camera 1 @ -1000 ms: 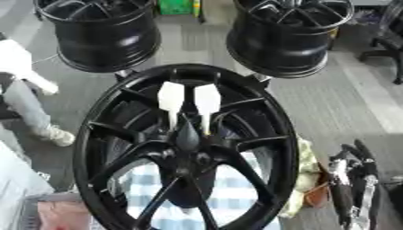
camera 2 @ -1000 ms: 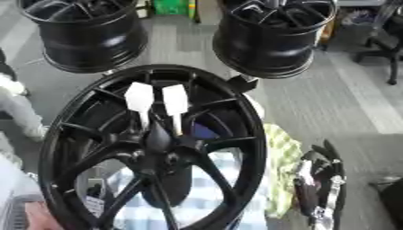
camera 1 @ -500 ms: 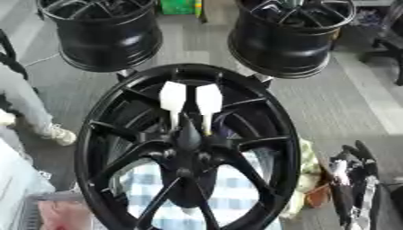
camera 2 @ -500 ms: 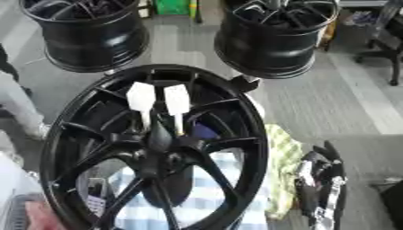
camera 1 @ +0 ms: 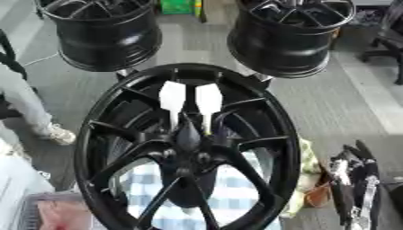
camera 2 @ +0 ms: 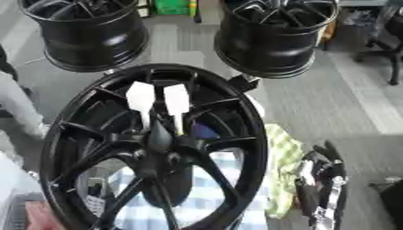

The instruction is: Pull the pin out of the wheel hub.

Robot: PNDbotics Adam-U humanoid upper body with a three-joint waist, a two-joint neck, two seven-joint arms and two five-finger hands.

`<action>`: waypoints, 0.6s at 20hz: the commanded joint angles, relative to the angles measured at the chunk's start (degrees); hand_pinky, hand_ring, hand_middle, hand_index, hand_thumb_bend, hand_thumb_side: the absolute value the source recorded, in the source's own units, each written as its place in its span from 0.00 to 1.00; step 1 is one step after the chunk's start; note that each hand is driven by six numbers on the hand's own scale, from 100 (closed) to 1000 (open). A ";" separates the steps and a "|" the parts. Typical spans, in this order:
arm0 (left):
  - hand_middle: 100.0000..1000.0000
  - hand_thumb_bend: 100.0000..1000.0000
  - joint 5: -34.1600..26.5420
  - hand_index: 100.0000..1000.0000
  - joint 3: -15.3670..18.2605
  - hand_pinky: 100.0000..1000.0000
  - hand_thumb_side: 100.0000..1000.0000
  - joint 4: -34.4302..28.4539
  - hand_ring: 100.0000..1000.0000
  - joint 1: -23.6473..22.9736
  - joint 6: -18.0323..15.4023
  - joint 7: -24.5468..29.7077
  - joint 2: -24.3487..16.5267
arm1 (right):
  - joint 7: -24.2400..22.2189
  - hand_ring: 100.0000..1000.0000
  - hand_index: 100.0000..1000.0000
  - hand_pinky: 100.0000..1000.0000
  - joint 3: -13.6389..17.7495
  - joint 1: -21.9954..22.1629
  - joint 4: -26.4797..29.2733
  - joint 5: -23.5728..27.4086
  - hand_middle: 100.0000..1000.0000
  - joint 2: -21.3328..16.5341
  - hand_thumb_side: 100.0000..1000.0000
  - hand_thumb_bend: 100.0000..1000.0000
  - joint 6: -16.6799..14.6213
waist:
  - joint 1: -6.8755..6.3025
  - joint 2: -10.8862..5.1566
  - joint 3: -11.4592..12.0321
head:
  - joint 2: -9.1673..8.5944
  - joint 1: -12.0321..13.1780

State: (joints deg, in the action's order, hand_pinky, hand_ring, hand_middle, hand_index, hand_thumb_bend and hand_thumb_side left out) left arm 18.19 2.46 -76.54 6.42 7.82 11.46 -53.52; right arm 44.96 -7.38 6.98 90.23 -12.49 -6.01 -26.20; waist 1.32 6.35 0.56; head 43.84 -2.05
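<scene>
A large black wheel hub (camera 1: 267, 134) stands tilted in the middle of both views, its spokes meeting at a dark centre (camera 1: 187, 137). Two white flat pieces (camera 1: 172, 96) (camera 1: 208, 99) sit side by side on the upper spokes, and thin stems run from them down toward the centre. I cannot tell which of them is the pin. My right hand (camera 1: 354, 179) rests at the lower right, apart from the wheel, fingers partly curled and pointing up with nothing in them. My left hand shows in neither view.
Two more black wheels (camera 1: 102, 31) (camera 1: 295, 33) stand behind the hub. A blue-checked cloth (camera 1: 236, 197) lies under it, and a yellow-green cloth (camera 2: 279, 175) lies between the hub and my right hand. A person's leg (camera 1: 28, 103) is at the left edge.
The person at the left edge has shifted. The wheel hub, the white pieces and my right hand stay where they were.
</scene>
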 commanded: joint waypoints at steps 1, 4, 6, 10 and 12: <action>0.83 0.43 -2.14 0.94 1.80 0.76 0.72 -0.75 0.79 -0.43 -0.16 -2.77 -0.83 | 3.13 0.52 0.86 0.50 0.42 -0.13 0.86 -0.36 0.67 -1.04 0.51 0.00 -2.77 | -0.25 -0.54 0.20 | 0.28 -0.21; 0.80 0.36 -4.84 0.92 2.80 0.74 0.69 -3.57 0.75 -1.67 -0.86 -5.54 0.51 | 3.15 0.52 0.86 0.50 0.50 -0.09 0.88 -0.40 0.67 -1.02 0.51 0.00 -2.74 | -0.21 -0.59 0.35 | 0.28 -0.30; 0.78 0.29 -6.72 0.91 3.58 0.72 0.67 -6.51 0.72 -2.83 -1.45 -7.73 1.83 | 3.20 0.52 0.86 0.50 0.52 -0.06 0.91 -0.39 0.67 -1.00 0.51 0.00 -2.74 | -0.18 -0.56 0.47 | 0.28 -0.29; 0.72 0.17 -12.59 0.85 5.28 0.68 0.66 -13.09 0.65 -4.87 -3.01 -14.69 5.75 | 3.13 0.52 0.86 0.50 0.44 -0.03 0.93 -0.35 0.67 -0.94 0.51 0.00 -2.75 | -0.10 -0.48 0.75 | 0.28 -0.29; 0.70 0.13 -15.24 0.83 6.06 0.66 0.64 -16.45 0.62 -5.78 -4.39 -18.90 8.00 | 3.11 0.52 0.86 0.50 0.46 -0.03 0.93 -0.34 0.67 -0.91 0.51 0.00 -2.75 | -0.05 -0.47 0.88 | 0.28 -0.31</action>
State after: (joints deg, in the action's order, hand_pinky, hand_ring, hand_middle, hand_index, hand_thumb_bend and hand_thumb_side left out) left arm 4.74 7.05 -90.30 0.42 4.12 -5.04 -45.16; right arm 45.14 -7.09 7.11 90.24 -12.49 -6.01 -26.03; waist 1.49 6.33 1.41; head 43.84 -2.25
